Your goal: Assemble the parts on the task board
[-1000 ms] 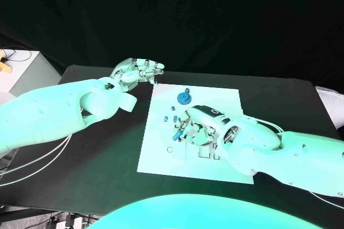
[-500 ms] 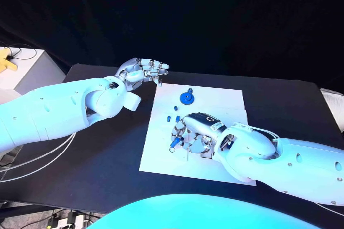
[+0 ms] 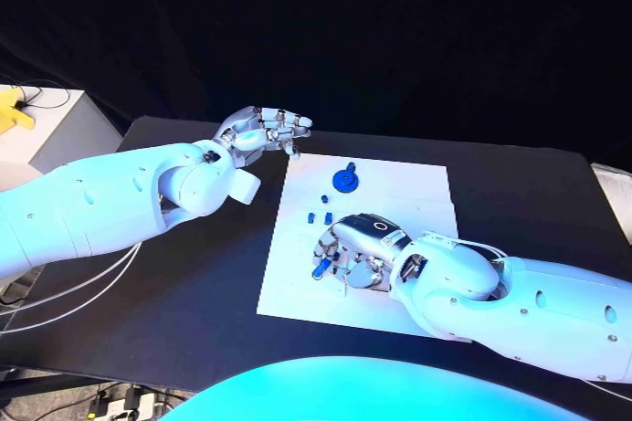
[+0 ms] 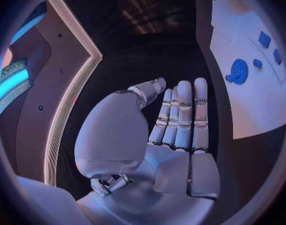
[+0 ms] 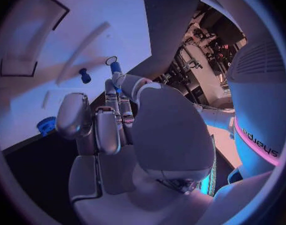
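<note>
- Two hands show in the head view: the left hand [image 3: 264, 129] hovers past the white board's [image 3: 297, 289] far left corner, fingers curled, holding nothing; the right hand [image 3: 353, 252] hovers over the board, pinching a blue peg [image 3: 321, 269].
- Left wrist view: fingers [image 4: 183, 116] straight, together; a blue disc [image 4: 238, 71] lies on the board.
- Right wrist view: fingertips [image 5: 117, 79] clamp the peg [image 5: 115, 67] above the board.

Black table [image 3: 158, 284] under everything, its surface matte and dark. Black curtain [image 3: 395, 56] behind table, across whole back of scene. White cabinet [image 3: 47, 129] beside table's far left corner. Yellow object [image 3: 11, 104] on top of cabinet, black cable [image 3: 47, 94] looping just beside it.
</note>
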Action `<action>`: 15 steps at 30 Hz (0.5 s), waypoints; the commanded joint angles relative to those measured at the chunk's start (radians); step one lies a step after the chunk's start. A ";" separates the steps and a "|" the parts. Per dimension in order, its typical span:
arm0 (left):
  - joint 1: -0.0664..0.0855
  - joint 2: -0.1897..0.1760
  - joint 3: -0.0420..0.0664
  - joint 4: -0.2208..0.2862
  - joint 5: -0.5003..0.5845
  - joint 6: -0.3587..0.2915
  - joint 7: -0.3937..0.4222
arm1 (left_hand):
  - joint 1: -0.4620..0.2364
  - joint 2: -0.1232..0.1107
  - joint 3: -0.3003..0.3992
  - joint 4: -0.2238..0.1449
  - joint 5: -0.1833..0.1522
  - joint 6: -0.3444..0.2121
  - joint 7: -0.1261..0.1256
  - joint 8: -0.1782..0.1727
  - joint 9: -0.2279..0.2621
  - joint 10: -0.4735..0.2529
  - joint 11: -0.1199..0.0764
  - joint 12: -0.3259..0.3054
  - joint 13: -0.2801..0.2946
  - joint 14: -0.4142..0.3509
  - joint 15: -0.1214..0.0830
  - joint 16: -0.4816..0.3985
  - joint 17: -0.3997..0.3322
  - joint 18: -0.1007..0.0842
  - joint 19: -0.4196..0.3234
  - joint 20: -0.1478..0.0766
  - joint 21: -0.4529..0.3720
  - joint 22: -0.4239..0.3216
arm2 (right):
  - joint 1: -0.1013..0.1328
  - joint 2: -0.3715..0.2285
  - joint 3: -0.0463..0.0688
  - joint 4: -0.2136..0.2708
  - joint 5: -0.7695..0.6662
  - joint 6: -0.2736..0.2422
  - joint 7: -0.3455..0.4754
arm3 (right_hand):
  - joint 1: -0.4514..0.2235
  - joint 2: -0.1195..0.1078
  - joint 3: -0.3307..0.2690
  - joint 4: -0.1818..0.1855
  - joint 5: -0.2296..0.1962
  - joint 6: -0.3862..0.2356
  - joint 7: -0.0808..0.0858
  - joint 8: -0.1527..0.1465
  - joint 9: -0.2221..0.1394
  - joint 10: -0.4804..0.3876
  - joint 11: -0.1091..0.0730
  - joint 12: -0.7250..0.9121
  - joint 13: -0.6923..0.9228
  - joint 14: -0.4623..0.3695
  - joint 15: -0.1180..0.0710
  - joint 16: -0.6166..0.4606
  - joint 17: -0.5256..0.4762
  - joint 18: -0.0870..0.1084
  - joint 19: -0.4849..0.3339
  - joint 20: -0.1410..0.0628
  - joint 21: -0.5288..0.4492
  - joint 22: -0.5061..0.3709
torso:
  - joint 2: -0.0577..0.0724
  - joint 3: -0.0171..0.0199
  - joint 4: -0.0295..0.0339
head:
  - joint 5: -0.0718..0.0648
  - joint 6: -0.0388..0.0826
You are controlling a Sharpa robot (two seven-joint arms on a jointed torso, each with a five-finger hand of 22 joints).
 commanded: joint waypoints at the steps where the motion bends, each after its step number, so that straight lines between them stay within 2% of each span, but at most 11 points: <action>1: 0.000 0.002 0.001 0.001 -0.002 0.018 0.004 | -0.002 0.006 -0.005 0.002 -0.001 -0.005 0.001 0.004 -0.001 -0.006 0.003 -0.003 -0.001 -0.003 0.002 -0.006 -0.001 0.015 0.009 -0.002 -0.006 -0.001 | -0.004 0.007 -0.001 -0.006 -0.047 0.028 -0.021 | -0.010 -0.001 0.004 0.000 0.006 0.001 0.010 0.003 0.001 0.043 -0.035 -0.001 0.001 0.030 -0.008 0.005 0.000 -0.008 -0.003 -0.003 -0.005 0.064 | 0.000 -0.0008 -0.0005 | 0.001 0.000; 15: 0.000 0.002 0.001 0.002 -0.002 0.018 0.003 | -0.002 0.006 -0.005 0.002 -0.001 -0.005 0.001 0.004 -0.001 -0.006 0.003 -0.003 -0.001 -0.003 0.002 -0.006 -0.001 0.015 0.009 -0.002 -0.006 -0.001 | -0.013 0.022 -0.003 -0.030 -0.080 0.051 -0.047 | -0.012 -0.001 0.004 -0.002 0.006 0.000 0.010 0.004 0.002 0.044 -0.035 -0.001 0.002 0.030 -0.008 0.005 -0.001 -0.008 -0.003 -0.003 -0.006 0.064 | 0.000 -0.0013 0.0000 | 0.002 0.000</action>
